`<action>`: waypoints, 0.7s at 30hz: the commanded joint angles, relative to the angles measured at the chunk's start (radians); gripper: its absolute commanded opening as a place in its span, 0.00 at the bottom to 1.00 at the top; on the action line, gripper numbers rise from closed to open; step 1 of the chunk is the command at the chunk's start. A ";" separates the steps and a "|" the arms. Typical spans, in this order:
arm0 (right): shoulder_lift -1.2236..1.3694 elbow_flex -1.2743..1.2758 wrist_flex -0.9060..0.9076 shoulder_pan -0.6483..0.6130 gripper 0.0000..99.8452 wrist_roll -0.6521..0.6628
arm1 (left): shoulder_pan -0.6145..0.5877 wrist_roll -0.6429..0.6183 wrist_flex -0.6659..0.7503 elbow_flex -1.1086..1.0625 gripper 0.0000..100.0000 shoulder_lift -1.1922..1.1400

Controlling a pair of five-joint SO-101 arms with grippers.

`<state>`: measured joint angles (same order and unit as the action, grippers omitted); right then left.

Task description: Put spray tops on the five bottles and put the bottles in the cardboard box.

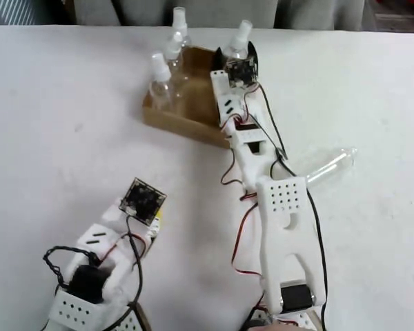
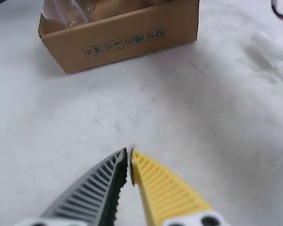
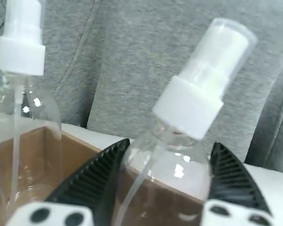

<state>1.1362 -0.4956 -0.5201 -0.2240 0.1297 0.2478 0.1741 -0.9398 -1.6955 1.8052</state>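
The right hand (image 3: 170, 143) clamps a clear bottle (image 3: 174, 165) at the one o'clock corner of the cardboard box (image 1: 183, 124); it is probably light, thin-walled and slippery, best held on its shoulder below the cap (image 3: 203, 94), while the left hand (image 2: 129, 162) hangs pinched closed and empty.

Light falls bright and even from overhead. In the high view the white table (image 1: 69, 124) is nearly washed out. The cardboard box (image 1: 186, 121) throws only a thin, soft shadow toward six o'clock. At three o'clock, the lying bottle (image 1: 331, 165) shines pale with glare. On my right wrist view, small white glints sit on the spray bottle (image 3: 179, 174) and the second bottle (image 3: 28, 117).
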 commanded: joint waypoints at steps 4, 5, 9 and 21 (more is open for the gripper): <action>-0.065 -0.052 0.119 0.001 0.23 -0.072 | -0.004 0.002 0.028 0.002 0.02 0.008; -0.065 -0.054 0.119 0.001 0.23 -0.074 | -0.005 0.002 0.028 0.002 0.02 0.008; -0.064 -0.049 0.119 -0.001 0.23 -0.074 | -0.007 0.003 0.028 0.002 0.02 0.008; -0.064 -0.046 0.119 -0.001 0.23 -0.074 | -0.008 0.006 0.028 0.002 0.02 0.008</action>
<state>1.1254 -0.5232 -0.4097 -0.2225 0.0683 0.2478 0.1741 -0.9398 -1.6955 1.8052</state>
